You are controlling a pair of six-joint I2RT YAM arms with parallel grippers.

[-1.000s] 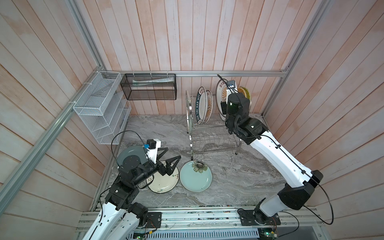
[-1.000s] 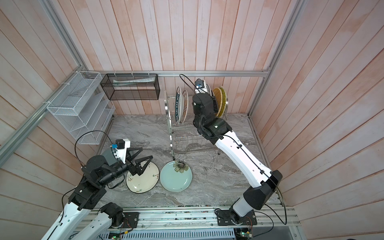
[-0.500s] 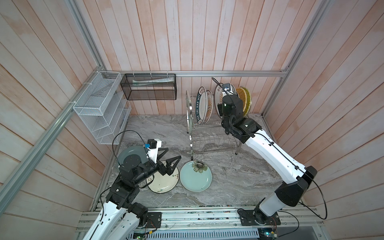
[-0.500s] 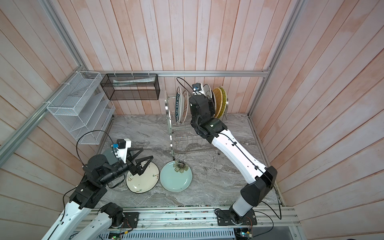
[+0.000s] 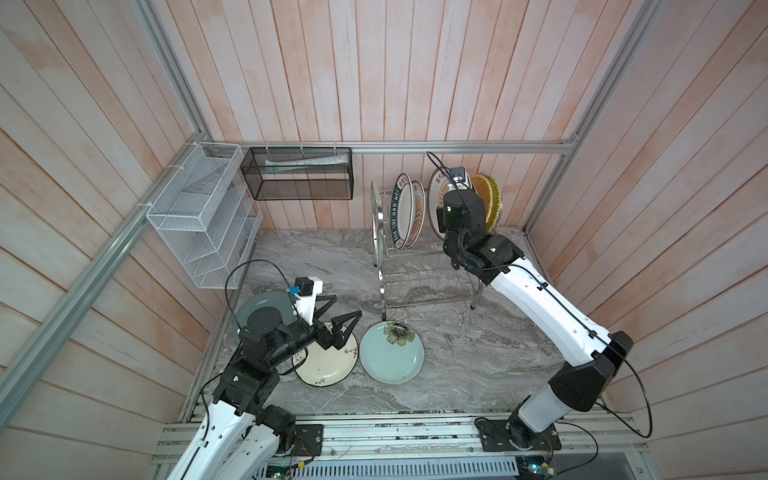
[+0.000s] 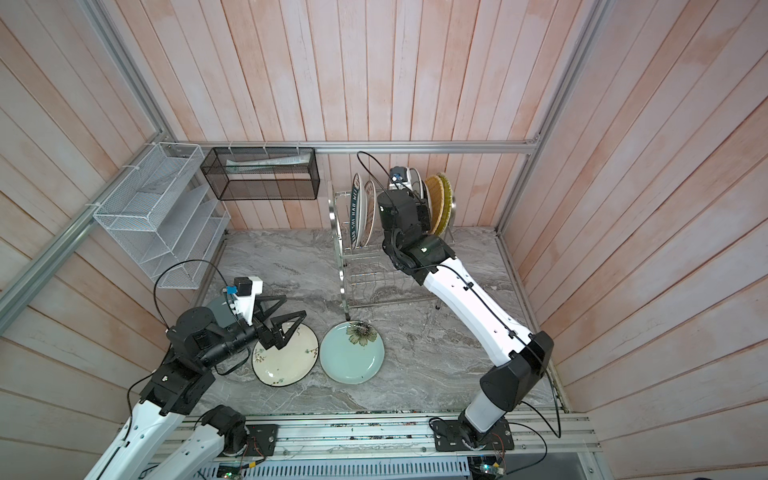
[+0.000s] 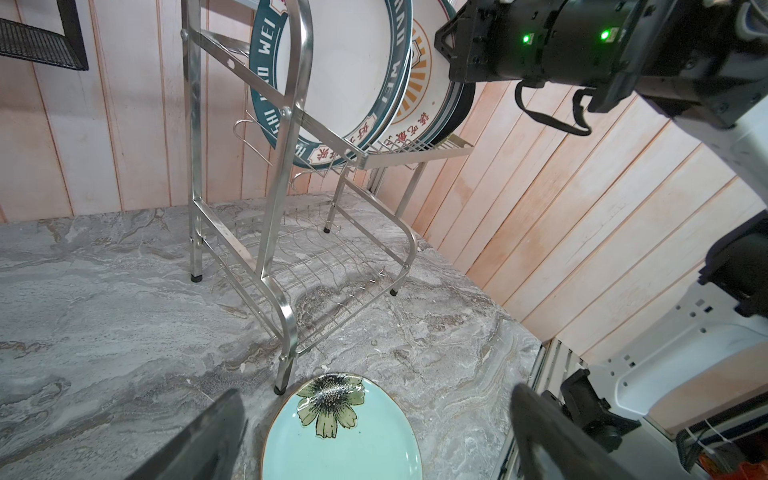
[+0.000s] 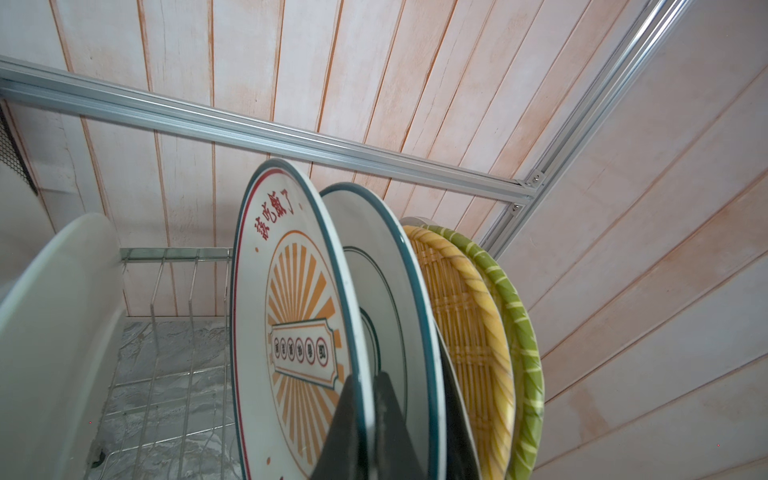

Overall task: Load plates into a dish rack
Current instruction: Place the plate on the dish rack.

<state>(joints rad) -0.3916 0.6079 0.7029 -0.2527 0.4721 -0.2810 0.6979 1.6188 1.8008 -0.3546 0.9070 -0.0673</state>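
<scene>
Right gripper point(image 8: 369, 399): closed down on the rim of a sunburst plate point(image 8: 299, 316), which stands upright in the upper tier of the dish rack point(image 7: 279, 174).

Left gripper point(image 5: 343, 308): jaws spread wide, nothing in them. It hovers above the far edge of the cream floral plate point(image 5: 328, 365).

Count, upper tier, all upright:
- 1 lettered plate point(image 7: 345, 70) at the end nearest the left arm
- 1 second sunburst plate point(image 5: 417, 214) just beside it
- the held sunburst plate
- 1 teal-rimmed white plate point(image 8: 395, 291) just behind the held one
- 1 woven yellow plate point(image 8: 469, 324)
- 1 green striped plate point(image 8: 523, 332) at the far end

That makes six told apart. A dark edge between the white and woven plates may be a seventh; cannot tell.

Count, flat on the bench point(image 5: 478, 353): 3.
- cream floral plate
- pale blue plate point(image 5: 392, 357) with one flower, touching a rack foot
- grey plate point(image 5: 253, 305), partly under the left arm

Fixtures on the wall: 1 white mesh shelf basket point(image 5: 199, 216), 1 black mesh box point(image 5: 299, 178).

Writing: "HAO WEI" in white on the teal rim of the lettered plate. There are red Chinese characters on the sunburst rim and a row of small characters in its centre banner; not legible to me.
</scene>
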